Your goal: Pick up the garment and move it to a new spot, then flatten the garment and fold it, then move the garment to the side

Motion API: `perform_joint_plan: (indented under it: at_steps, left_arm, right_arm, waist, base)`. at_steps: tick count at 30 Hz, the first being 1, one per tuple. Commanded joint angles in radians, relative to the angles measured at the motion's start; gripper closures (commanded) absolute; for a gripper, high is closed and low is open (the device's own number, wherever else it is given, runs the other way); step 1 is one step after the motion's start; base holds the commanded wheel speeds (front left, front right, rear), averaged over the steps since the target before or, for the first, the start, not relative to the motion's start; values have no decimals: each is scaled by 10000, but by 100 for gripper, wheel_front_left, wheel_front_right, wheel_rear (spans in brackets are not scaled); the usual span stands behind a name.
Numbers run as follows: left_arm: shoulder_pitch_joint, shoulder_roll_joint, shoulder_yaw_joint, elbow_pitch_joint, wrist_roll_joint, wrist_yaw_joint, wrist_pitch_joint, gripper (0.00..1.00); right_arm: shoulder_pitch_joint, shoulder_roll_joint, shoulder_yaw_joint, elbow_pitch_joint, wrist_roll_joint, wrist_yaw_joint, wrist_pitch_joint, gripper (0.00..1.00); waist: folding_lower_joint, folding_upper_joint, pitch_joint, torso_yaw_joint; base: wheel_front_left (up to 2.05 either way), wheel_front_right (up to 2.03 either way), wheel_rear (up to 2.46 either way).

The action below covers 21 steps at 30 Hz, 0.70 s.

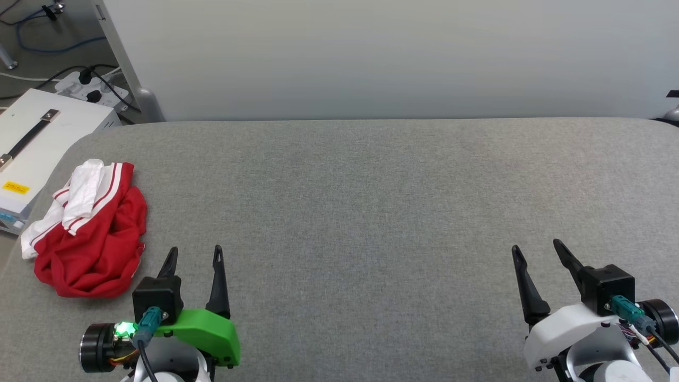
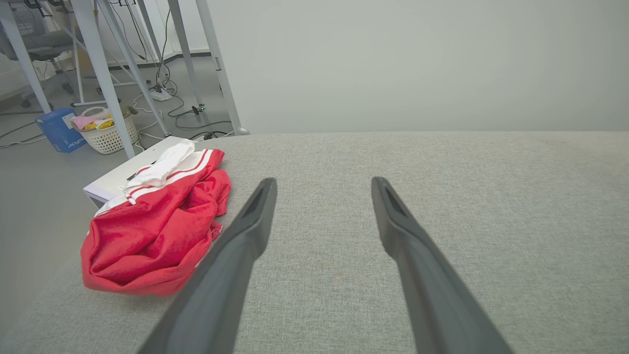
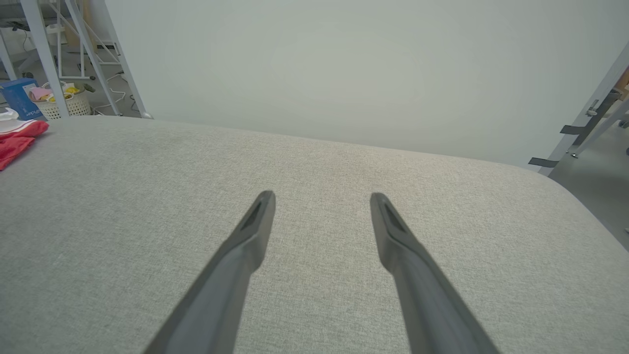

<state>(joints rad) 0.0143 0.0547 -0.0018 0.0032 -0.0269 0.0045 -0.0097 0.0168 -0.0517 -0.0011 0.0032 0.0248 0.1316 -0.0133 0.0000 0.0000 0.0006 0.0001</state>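
Nearest me, left end effector (image 1: 195, 249) and right end effector (image 1: 536, 245) hover spread and empty at seven and five o'clock over the grey counter (image 1: 371, 201), while the garment (image 1: 95, 249) lies crumpled at nine o'clock, untouched, so pickup, flattening, folding and shifting aside all seemingly remain.

In the right wrist view the garment (image 3: 15, 139) is cut off by the left edge. The yellow label (image 1: 16, 187) on the white box (image 1: 66, 135) cannot be read.
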Motion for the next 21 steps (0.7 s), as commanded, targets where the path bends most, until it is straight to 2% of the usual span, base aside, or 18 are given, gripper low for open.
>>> perform_joint_plan:
  at_steps: [1,21]
  left_arm:
    - [-11,-4,9,10,-60,37,-113,0]
    - [82,-12,-16,-33,-437,-20,-567,0]
  right_arm:
    - [-30,1,-43,-91,115,-3,-108,0]
    - [90,4,-119,-394,708,-4,-556,0]
  waist:
    - [0,0,-3,1]
    - [0,0,-62,-11]
  base:
    - [0,0,0]
    - [0,0,0]
